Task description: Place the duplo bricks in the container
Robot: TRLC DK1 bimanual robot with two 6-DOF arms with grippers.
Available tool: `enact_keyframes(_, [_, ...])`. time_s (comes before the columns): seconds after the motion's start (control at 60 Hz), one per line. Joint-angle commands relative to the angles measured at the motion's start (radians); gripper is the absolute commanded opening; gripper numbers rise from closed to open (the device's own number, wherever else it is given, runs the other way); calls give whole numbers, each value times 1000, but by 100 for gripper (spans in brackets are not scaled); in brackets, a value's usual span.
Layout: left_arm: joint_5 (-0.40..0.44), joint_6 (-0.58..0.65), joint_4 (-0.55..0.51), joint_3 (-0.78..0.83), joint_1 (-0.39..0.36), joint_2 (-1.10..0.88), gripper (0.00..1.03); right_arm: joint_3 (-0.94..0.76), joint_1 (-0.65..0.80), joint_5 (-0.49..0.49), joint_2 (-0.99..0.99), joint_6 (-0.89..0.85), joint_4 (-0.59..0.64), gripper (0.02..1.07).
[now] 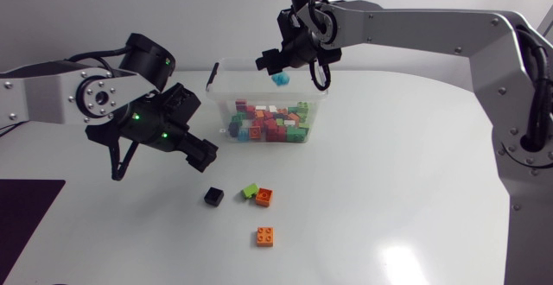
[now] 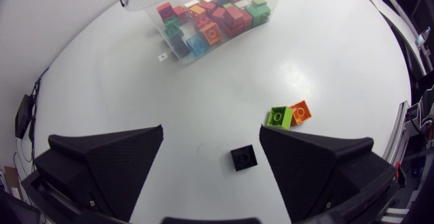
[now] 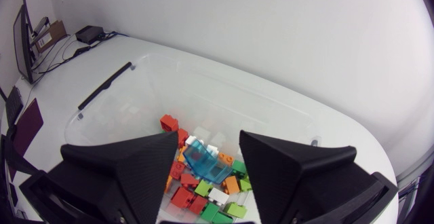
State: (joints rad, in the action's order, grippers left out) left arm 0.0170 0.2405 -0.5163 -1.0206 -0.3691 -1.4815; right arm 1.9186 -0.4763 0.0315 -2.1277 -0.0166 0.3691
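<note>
Duplo bricks (image 1: 270, 123) mostly fill the container (image 1: 223, 91), upper centre of the head view. Four are left loose on the surface (image 1: 389, 190), lower centre.

Drop step judged in hand: the right end effector (image 3: 208, 134) is spread wide above the container, and a light-blue brick (image 3: 203, 161) beneath it is seemingly released.

The left end effector (image 2: 211, 129), also wide, is poised over the black brick (image 2: 243, 157). Descent and closure are called for next.

I see the clear plastic container (image 1: 251, 82) standing open, its floor heaped with a pile of bricks (image 1: 272, 123) — red, green, orange, white and teal. A pale-blue see-through brick (image 1: 280, 79) is in the air above that pile, tilted. Outside the container I count four loose ones: a black brick (image 1: 213, 197), a lime brick (image 1: 250, 191) touching an orange brick (image 1: 264, 197), and a second orange brick (image 1: 265, 237) lying apart — studs up.
</note>
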Motion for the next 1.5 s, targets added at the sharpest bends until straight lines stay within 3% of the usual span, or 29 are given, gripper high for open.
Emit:
enact_keyframes(0.0, [-2, 10, -19, 13, -19, -51, 99, 30, 15, 11, -5, -22, 30, 101])
enact_keyframes(0.617, [-8, -125, -70, -42, -65, -304, 96, -584, -35, 5, 555, -40, 80, 101])
enact_keyframes(0.7, [-8, -130, -71, -47, -68, -323, 90, -667, -42, -8, 621, -65, 87, 101])
enact_keyframes(0.867, [-6, -139, -71, -61, -71, -364, 68, -830, -48, -107, 735, -192, 85, 101])
enact_keyframes(1.017, [-5, -145, -64, -62, -71, -390, 40, -955, -54, -252, 781, -315, 76, 101])
enact_keyframes(1.217, [-5, -142, -62, -44, -60, -362, 31, -1014, -111, -306, 684, -421, 31, 101])
enact_keyframes(1.483, [-5, -113, -64, 4, -45, -178, 30, -981, -173, -306, 485, -528, -25, 101])
